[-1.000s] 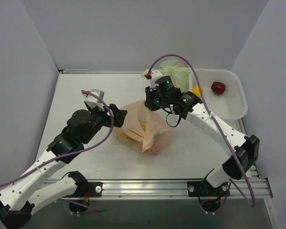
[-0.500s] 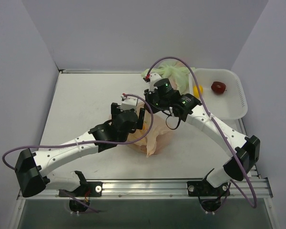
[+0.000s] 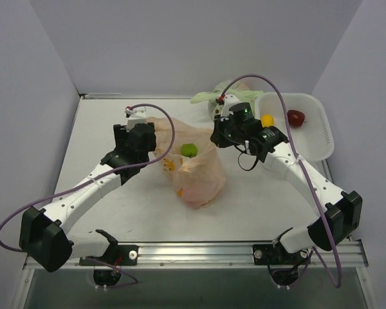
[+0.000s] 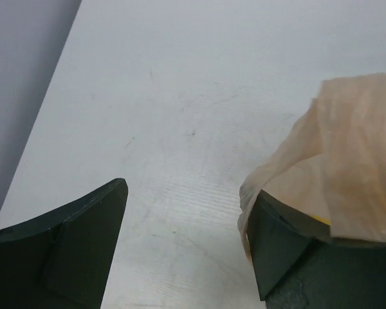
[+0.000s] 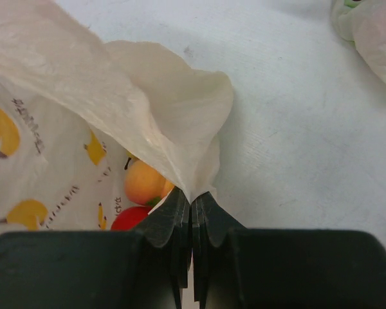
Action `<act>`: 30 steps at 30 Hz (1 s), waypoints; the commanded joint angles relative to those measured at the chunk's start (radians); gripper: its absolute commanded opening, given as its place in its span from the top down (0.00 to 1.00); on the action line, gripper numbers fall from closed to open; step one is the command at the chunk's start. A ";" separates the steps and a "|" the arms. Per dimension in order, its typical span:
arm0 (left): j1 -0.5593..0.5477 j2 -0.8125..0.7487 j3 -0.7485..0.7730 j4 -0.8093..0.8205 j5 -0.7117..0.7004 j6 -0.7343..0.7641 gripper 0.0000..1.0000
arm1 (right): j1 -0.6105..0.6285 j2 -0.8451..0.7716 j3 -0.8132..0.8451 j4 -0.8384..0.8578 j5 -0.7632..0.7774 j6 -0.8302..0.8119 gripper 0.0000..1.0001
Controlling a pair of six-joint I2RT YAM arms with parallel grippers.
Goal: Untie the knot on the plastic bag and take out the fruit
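Note:
The peach-orange plastic bag (image 3: 199, 180) lies mid-table with its mouth stretched wide between both grippers. No knot shows on it. Inside, a green fruit (image 3: 189, 150) shows from above. The right wrist view shows a peach-coloured fruit (image 5: 141, 182) and a red fruit (image 5: 132, 219) through the open mouth. My right gripper (image 3: 219, 138) is shut on the bag's right rim (image 5: 192, 199). My left gripper (image 3: 138, 143) is open at the bag's left rim, and the film (image 4: 354, 141) drapes over its right finger (image 4: 289, 251).
A white tray (image 3: 315, 151) at the back right holds a red fruit (image 3: 295, 118) and a yellow fruit (image 3: 267, 120). A pale green bag (image 3: 228, 95) lies behind my right gripper, and also shows in the right wrist view (image 5: 370, 32). Walls close in on the left, back and right.
My left arm swung from over the bag's middle to its left rim. The bag's mouth spread open and the green fruit came into sight. My right gripper shifted a little right.

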 commanded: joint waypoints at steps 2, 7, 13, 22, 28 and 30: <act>0.116 -0.052 0.046 -0.004 0.069 0.091 0.23 | -0.014 -0.020 -0.005 0.027 -0.001 -0.007 1.00; 0.131 -0.102 0.043 0.123 0.291 0.221 0.77 | -0.023 0.049 0.046 0.052 -0.017 -0.038 1.00; 0.145 -0.182 0.005 0.188 0.387 0.246 1.00 | -0.061 0.164 0.207 0.060 0.015 -0.032 0.89; 0.153 -0.190 -0.055 0.187 0.483 0.161 1.00 | 0.023 0.071 0.291 -0.011 -0.041 -0.056 0.32; 0.153 -0.199 -0.061 0.183 0.493 0.155 1.00 | 0.130 0.037 0.318 -0.025 -0.004 -0.081 0.37; 0.153 -0.211 -0.069 0.186 0.493 0.155 1.00 | 0.138 0.054 0.322 -0.025 0.016 -0.079 0.42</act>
